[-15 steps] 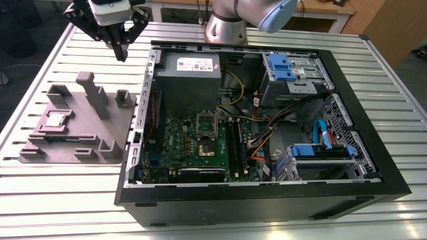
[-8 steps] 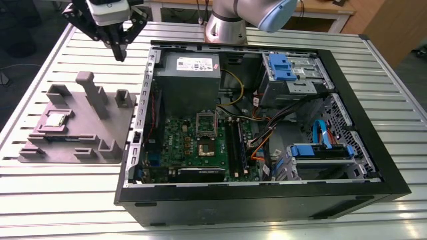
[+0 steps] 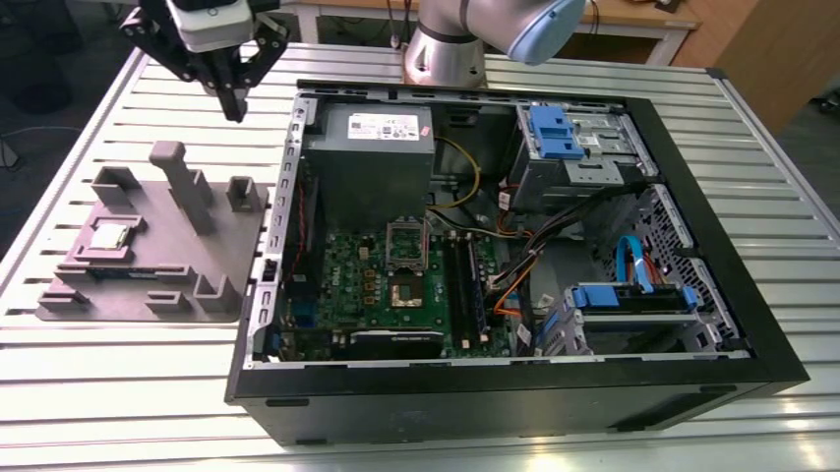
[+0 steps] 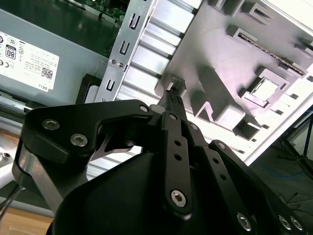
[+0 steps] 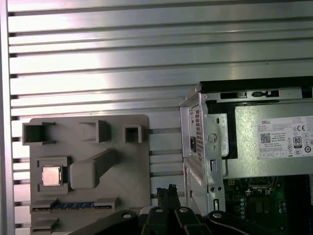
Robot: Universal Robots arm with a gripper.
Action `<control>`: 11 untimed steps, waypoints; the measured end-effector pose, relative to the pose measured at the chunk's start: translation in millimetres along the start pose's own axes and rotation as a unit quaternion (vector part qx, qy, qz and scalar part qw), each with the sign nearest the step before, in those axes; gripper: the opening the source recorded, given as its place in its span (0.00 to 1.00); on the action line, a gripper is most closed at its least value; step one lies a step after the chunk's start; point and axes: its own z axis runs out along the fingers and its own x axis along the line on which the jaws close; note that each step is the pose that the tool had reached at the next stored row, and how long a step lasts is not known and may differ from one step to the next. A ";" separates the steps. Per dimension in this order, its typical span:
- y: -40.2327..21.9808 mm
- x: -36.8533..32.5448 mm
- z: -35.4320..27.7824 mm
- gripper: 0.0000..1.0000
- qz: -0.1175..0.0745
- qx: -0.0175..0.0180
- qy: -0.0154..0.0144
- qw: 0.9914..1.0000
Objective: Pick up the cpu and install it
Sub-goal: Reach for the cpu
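One slatted metal counter [image 3: 118, 393] is carrying every item below, listed from the exterior view's left to its right.

1. Grey tray [image 3: 226, 258]: it is lying flat on the counter at the exterior view's left, with several upright blocks [image 3: 180, 182] rising from it. It is also showing in both wrist views [image 5: 132, 166] [image 4: 220, 54].

2. The cpu [image 3: 109, 236]: it is sitting silver face up in a square recess toward the tray's left side, touching nothing but the tray. It is also showing in both wrist views [image 5: 51, 175] [image 4: 265, 89].

3. End effector [image 3: 236, 106]: it is hanging in the air and pointing down, near the tray's far right corner as the exterior view shows it, well apart from the cpu. Its fingertips appear to be pressed together, gripping nothing; both wrist views [image 5: 165, 190] [image 4: 172, 98] are showing them meeting at a narrow point.

4. Computer case [image 3: 525, 403]: black, it is lying on its side with the open face up, just beside the tray. In the first wrist view a strip of counter is separating the two.

5. Power supply [image 3: 374, 162]: a grey box, it is occupying the case's far left corner.

6. Motherboard [image 3: 459, 285]: green, it is lying below the power supply inside the case.

7. Socket [image 3: 404, 288]: it is sitting near the middle of the motherboard.

8. Arm base [image 3: 447, 59]: it is standing on the counter behind the case.

9. Two blue drive caddies [image 3: 552, 133]: they are sitting along the case's right side, one far and one near.
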 end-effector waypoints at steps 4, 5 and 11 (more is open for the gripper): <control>-0.1 1.1 0.3 0.10 0.000 0.000 0.000 1.000; -0.1 1.3 0.4 0.10 0.000 0.000 0.000 1.000; -0.2 2.8 0.8 0.10 0.000 0.000 0.001 1.000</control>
